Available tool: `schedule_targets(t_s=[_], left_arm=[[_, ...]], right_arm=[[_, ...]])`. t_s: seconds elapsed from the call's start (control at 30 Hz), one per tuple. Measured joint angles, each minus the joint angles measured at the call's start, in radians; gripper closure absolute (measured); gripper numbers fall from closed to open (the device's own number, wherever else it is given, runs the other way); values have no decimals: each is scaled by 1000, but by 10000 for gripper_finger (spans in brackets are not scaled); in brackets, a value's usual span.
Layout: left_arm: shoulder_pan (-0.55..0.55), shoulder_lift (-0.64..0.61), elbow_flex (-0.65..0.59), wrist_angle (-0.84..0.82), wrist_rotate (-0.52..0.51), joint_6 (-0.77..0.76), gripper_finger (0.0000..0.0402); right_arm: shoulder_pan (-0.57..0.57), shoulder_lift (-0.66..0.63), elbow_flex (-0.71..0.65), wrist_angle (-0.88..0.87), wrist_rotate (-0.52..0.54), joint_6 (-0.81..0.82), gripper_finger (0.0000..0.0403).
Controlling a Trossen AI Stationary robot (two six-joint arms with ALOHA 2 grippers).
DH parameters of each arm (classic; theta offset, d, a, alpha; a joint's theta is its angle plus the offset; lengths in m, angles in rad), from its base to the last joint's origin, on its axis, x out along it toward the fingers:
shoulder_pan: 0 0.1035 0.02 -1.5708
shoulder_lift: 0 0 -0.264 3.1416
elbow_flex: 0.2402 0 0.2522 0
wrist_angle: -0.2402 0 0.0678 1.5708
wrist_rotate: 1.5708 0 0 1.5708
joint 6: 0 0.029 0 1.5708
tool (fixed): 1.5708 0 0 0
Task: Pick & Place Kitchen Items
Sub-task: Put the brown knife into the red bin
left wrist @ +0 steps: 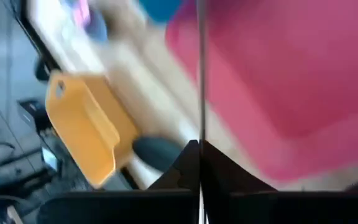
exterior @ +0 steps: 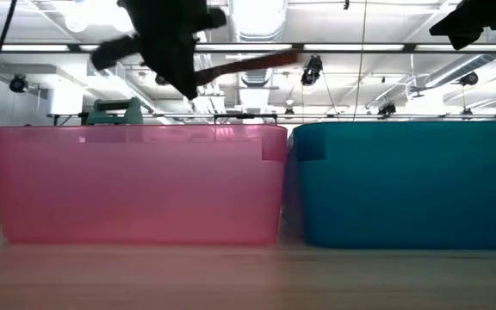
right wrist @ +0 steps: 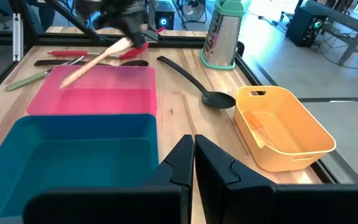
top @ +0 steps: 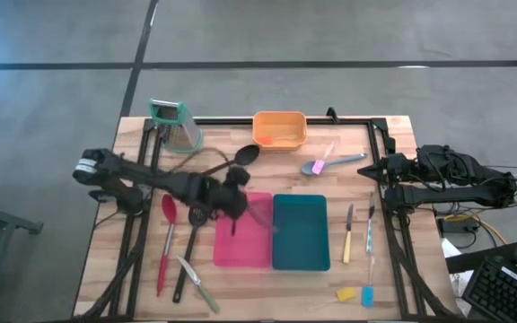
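My left gripper [top: 237, 203] hangs above the far left corner of the pink bin [top: 243, 235], shut on a slim, blurred wooden utensil. The utensil's long pale part reaches out over the bin. My right gripper [right wrist: 194, 149] waits shut and holding nothing at the table's right edge [top: 386, 179]. On the table lie a black spoon [top: 245, 154], a red spoon [top: 166, 235], a black slotted spatula [top: 189, 247], a green-handled knife [top: 197, 283], a lilac spoon [top: 327, 163], two knives [top: 349, 233] and yellow [top: 346, 293] and blue [top: 366, 295] pieces. My left gripper pinches the utensil between its two fingers at its reddish end [right wrist: 139, 46]. The fingers slant down toward the table's right. The utensil is lifted clear. It sticks out past the fingers [left wrist: 185, 163] over the pink bin, toward the table's right and near side.
A teal bin [top: 301, 235] stands against the pink bin's right side. An orange basket [top: 280, 128] and a metal grater with a teal top [top: 176, 126] stand at the far edge. Black frame rails [top: 393, 233] run along the table's sides.
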Motion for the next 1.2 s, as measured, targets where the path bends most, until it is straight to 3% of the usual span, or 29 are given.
schedule_targets(t_s=[0.13,0.3,0.9,1.2], left_arm=[[-96,15,0,13,-2,-86,400],[-134,46,-19,6,-2,-126,401],[-58,91,-55,-24,3,-5,401],[-30,99,-63,-26,112,31,401]], right_arm=[[0,0,0,0,0,0,394],[0,0,0,0,0,0,394],[0,0,0,0,0,0,394],[0,0,0,0,0,0,394]])
